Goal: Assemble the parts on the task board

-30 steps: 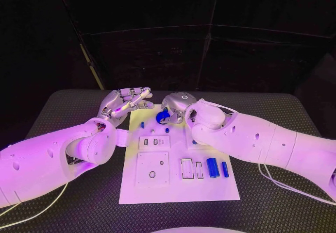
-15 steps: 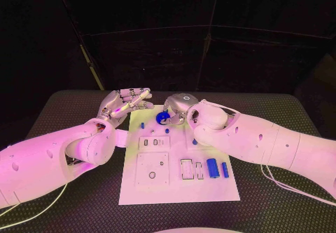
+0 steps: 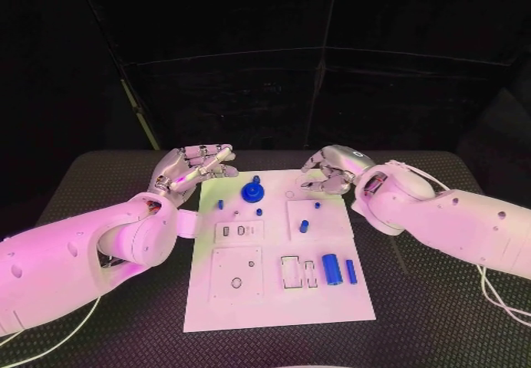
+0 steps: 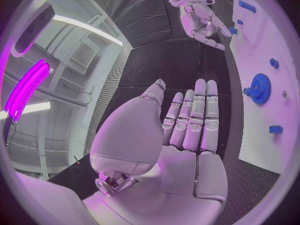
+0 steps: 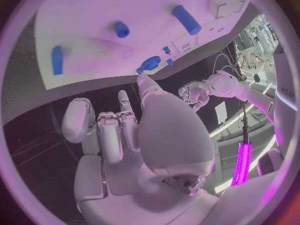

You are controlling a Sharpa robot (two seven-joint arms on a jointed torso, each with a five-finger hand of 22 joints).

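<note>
task board (image 3: 277,299) mid-table (image 3: 443,322); gear part (image 3: 252,188) at its 12 o'clock end, two cylinder parts (image 3: 331,271) at 4 o'clock, left hand (image 3: 190,167) off 11, right hand (image 3: 328,169) off 1.

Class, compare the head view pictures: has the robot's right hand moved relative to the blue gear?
Yes. The right hand was over the blue gear; it now sits apart from it, over the task board's far right corner.

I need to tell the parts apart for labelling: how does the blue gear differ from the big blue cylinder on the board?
The blue gear is a toothed disc at the task board's far end; the big blue cylinder is smooth, elongated, lying at the near right. The gear carries a raised hub; the cylinder is plain. Both are blue, untouched by either hand.
</note>
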